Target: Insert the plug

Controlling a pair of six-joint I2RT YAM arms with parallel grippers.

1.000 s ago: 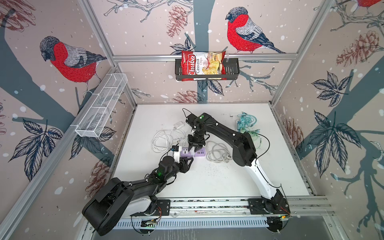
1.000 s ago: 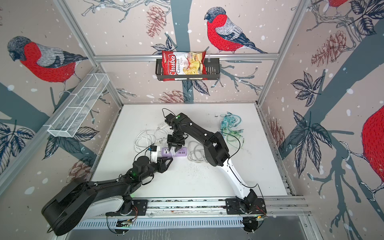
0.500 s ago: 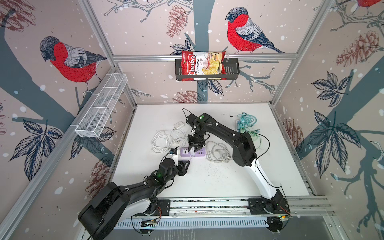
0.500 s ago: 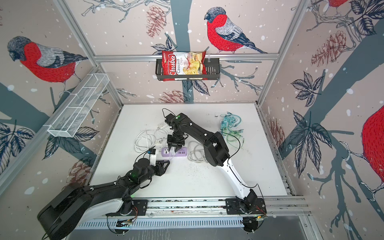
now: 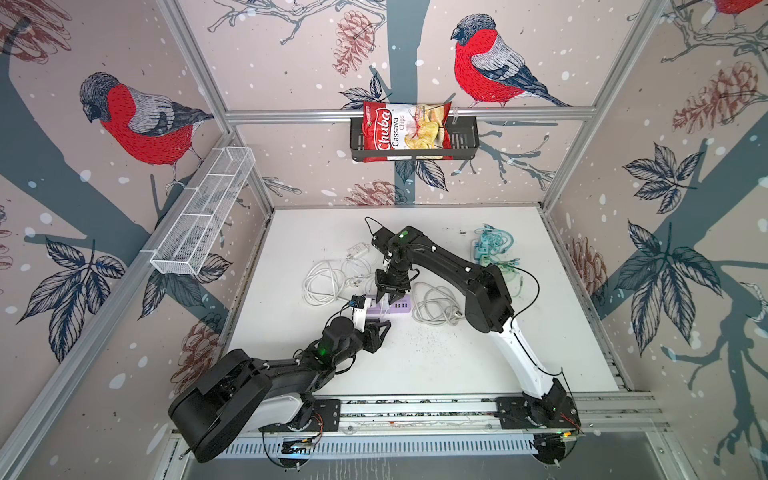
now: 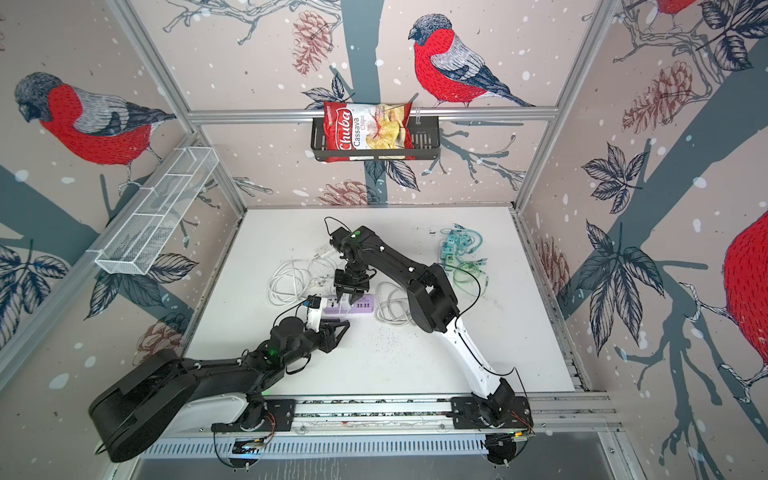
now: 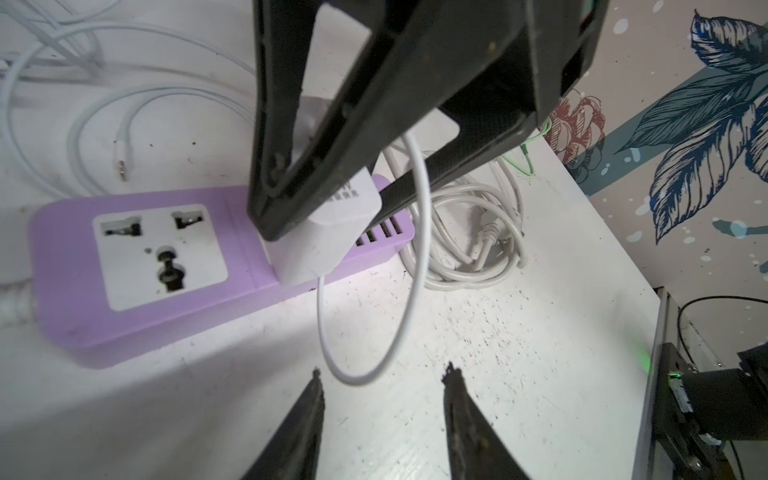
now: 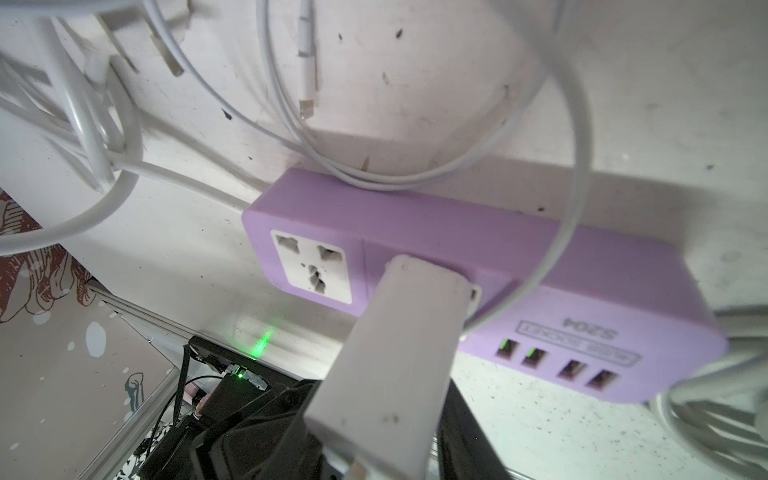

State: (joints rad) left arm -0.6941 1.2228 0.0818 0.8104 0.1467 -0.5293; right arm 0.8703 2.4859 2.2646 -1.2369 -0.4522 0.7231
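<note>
My right end effector (image 5: pixel 390 302) grips the plug (image 7: pixel 328 232), seemingly seated in the strip (image 7: pixel 66 299); my left end effector (image 7: pixel 382 374), at the plug's 6 o'clock, gapes empty.

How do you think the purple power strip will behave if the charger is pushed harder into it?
The purple power strip looks like hard moulded plastic, so it probably won't flex. It lies flat and low on the table, so tipping seems unlikely. It isn't clamped, so it may slide.

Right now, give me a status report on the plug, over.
Status: left gripper open, empty; right gripper shut on white charger plug. Plug sits on purple power strip socket, seating unclear. Its cable loop hangs near left gripper, over.
</note>
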